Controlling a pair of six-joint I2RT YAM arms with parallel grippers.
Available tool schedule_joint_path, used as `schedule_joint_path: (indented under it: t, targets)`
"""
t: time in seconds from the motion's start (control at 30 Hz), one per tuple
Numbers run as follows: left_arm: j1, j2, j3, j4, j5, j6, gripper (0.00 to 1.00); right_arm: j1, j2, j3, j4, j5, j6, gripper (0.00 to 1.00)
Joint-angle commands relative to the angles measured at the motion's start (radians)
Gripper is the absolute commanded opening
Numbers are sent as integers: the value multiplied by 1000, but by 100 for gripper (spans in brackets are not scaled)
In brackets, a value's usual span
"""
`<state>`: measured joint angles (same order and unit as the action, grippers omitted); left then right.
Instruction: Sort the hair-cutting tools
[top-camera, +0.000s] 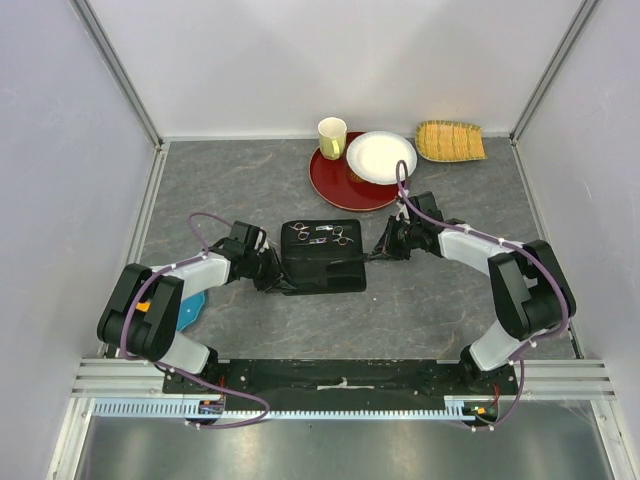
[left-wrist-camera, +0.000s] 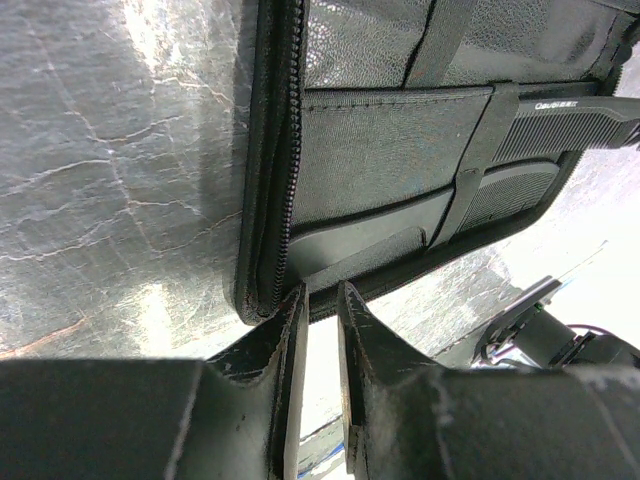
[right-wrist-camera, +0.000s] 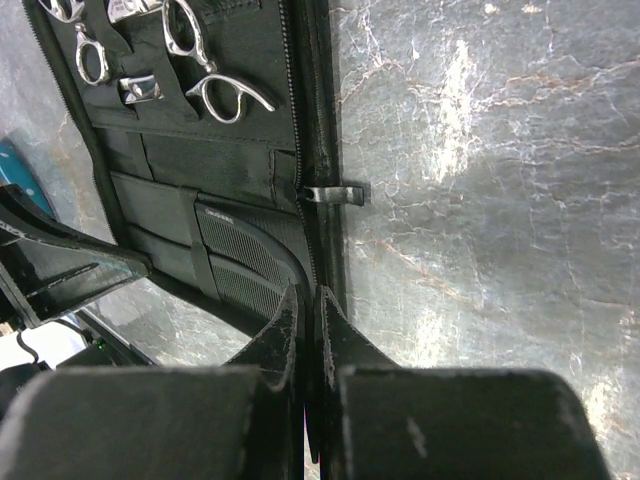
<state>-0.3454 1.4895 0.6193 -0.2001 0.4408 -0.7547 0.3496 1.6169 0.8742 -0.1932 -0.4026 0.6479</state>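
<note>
Scissors (right-wrist-camera: 215, 75) are lying in the far half of the open black case (top-camera: 325, 272), the black comb (left-wrist-camera: 560, 118) tucked in its near pocket. The right gripper (right-wrist-camera: 308, 300) is pinching the comb's thin handle over the case's right rim, and the left gripper (left-wrist-camera: 320, 298) is hovering at its left corner, jaws a sliver apart on nothing. Any tug on that rim is risking folding the case shut over the tools or shaking them loose.

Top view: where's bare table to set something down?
Far-left table, between the left wall and red tray, is bare; so is the near strip between case and base rail. Crowded: far right, with tray, plate, cup, basket.
</note>
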Motion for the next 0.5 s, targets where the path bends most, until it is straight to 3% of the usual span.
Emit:
schedule_joint_path:
  t: [0.0, 0.47]
  targets:
    - [-1, -12, -13, -9, -33, 12, 25, 17, 55, -20, 15, 7, -63, 0]
    - [-1, -20, -16, -12, -28, 14, 24, 143, 121, -70, 267, 54, 123, 0]
